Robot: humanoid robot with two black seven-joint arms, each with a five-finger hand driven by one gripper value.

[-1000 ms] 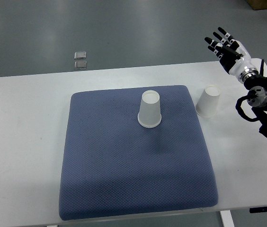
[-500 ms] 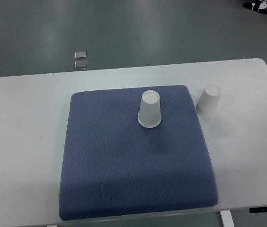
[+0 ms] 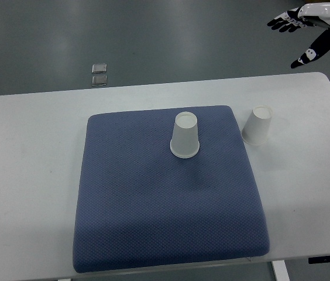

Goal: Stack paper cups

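Up in the top right corner the right hand (image 3: 305,29) hangs over the grey floor (image 3: 182,41), beyond the far edge of the white table (image 3: 30,175). Its fingers (image 3: 282,22) are spread and straight, thumb dropped apart from them, and it holds nothing. Both cups sit well away from it, down on the table. The nearer cup (image 3: 257,125) stands upside down on the bare tabletop, just off the right edge of the blue mat (image 3: 165,216), well below and to the left of the hand. The second cup (image 3: 185,135) is also upside down, on the mat near its far edge, left of the first and apart from it (two separate cups, neither stacked on the other). On the floor past the table's far left side lie two small grey squares (image 3: 99,74), one just behind the other.
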